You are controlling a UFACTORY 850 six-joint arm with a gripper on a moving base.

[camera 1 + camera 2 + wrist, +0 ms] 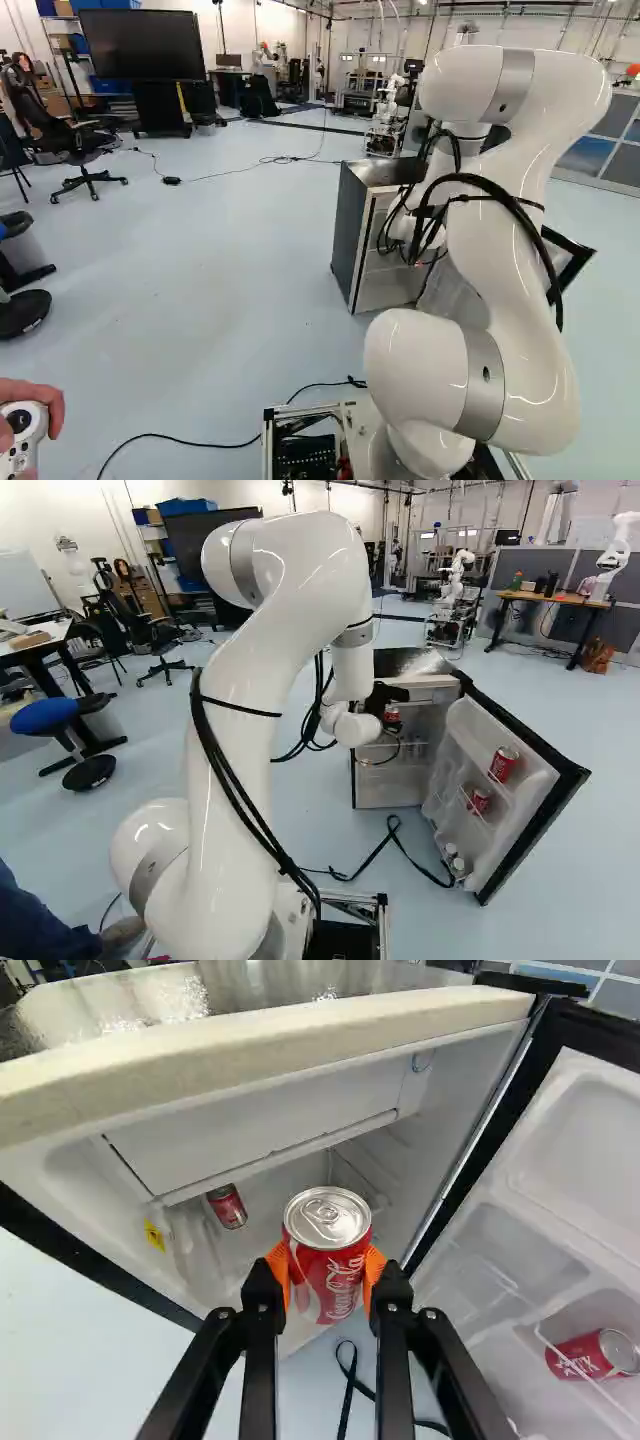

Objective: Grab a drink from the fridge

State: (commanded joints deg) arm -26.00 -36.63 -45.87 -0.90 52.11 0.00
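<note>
In the right base view my gripper (384, 702) is at the front of the open fridge (388, 780), with a red can (392, 716) at its tip. The wrist view shows the gripper (326, 1278) shut on that red can (326, 1260), an orange pad pressed to either side. The can stands upright in front of the fridge opening. Deeper inside the fridge (270, 1130) is another red can (227, 1206). The left base view has the fridge (352, 230) partly hidden behind my arm.
The fridge door (540, 810) hangs open to the right, holding red cans (503, 764) and several smaller items on its shelves. A black strap (365, 865) lies on the floor before the fridge. Another robot (455, 575) stands far behind. A hand with a controller (25, 435) shows at the left.
</note>
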